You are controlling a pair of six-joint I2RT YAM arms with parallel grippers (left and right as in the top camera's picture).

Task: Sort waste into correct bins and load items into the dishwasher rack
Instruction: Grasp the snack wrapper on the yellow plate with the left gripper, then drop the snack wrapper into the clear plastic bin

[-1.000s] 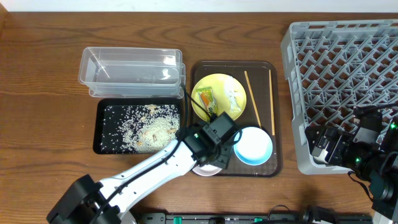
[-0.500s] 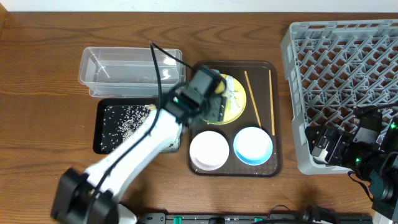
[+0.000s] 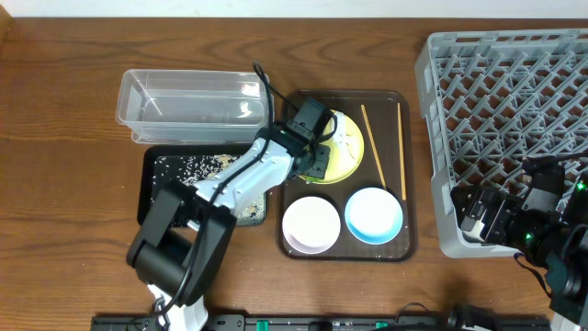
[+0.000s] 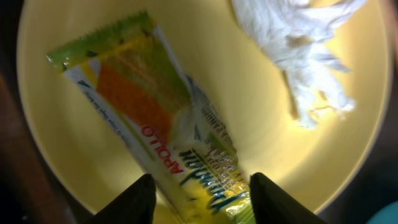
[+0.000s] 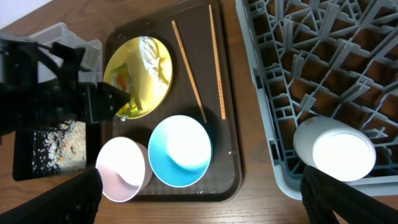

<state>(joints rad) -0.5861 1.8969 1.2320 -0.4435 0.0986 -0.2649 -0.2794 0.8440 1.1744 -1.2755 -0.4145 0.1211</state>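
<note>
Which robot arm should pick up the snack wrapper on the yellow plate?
Left. The left gripper hangs right over the wrapper on the plate, with its fingers open on either side of it. The right arm sits far off by the rack.

Green-orange wrapper [image 4: 152, 124] flat on yellow plate [image 4: 264, 140]

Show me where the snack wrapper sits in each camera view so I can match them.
Left wrist: the snack wrapper lies diagonally across the centre, its lower end between the fingers of the left claw.
Overhead: on the left half of the yellow-green plate, mostly hidden under the left claw.
Right wrist: upper left, on the plate's left side, beside the left claw.
Shared landmark: the crumpled white paper on the same plate.
</note>
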